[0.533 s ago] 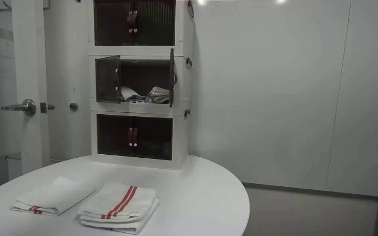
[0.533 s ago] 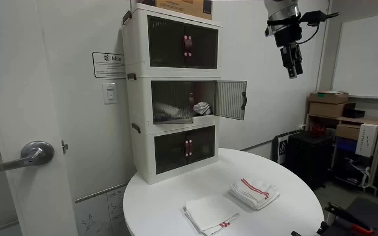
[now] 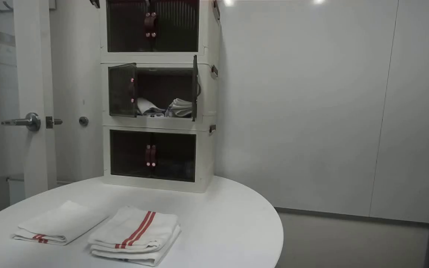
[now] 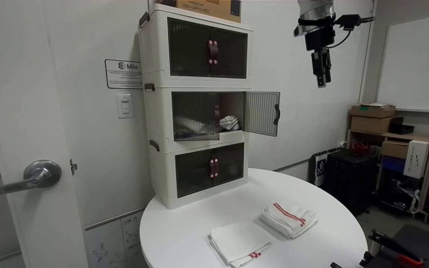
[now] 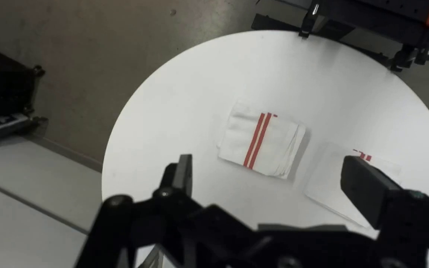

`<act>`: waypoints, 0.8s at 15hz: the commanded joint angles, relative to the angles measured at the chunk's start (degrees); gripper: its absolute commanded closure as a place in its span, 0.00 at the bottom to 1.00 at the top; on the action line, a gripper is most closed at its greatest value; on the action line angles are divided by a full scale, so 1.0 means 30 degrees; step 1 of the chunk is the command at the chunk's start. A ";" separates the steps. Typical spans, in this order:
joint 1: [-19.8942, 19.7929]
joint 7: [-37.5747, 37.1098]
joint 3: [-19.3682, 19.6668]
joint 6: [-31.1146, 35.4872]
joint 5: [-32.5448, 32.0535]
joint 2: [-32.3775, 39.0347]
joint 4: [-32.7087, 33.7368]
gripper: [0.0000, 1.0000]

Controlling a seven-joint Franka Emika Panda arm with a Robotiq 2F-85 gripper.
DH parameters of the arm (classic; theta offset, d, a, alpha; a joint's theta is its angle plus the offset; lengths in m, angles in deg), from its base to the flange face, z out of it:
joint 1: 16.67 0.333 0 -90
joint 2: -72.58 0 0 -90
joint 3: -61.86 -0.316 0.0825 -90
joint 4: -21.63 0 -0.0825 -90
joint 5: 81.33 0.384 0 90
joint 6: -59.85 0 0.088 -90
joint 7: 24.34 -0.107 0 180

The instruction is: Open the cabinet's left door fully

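Midway up the cabinet [image 4: 207,82], the dark, ribbed left door [image 4: 195,116] hangs half-open.

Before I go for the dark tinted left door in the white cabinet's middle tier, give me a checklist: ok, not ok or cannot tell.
1. Dark tinted ribbed left door of the tall white three-tier cabinet fully open: not ok, only partly open.
2. Black gripper open and holding nothing: ok, fingers wide apart in the wrist view.
3. Gripper at that door: not ok, well apart from it in an exterior view.
4. Dark red handle within sight: ok, near the door's free edge.
5. Clearance past the grey tinted right door, swung outward: cannot tell, depth unclear.
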 commanded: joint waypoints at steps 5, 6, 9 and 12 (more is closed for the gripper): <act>0.1463 0.5576 0.0499 0.2175 0.0848 0.3244 0.3998 0.00; 0.1460 0.5747 0.0425 0.2489 0.1051 0.4056 0.4697 0.00; 0.1456 0.6860 0.0241 0.4472 0.1944 0.6231 0.6178 0.00; 0.1264 0.8766 -0.0144 0.6490 0.3174 0.8358 0.7530 0.00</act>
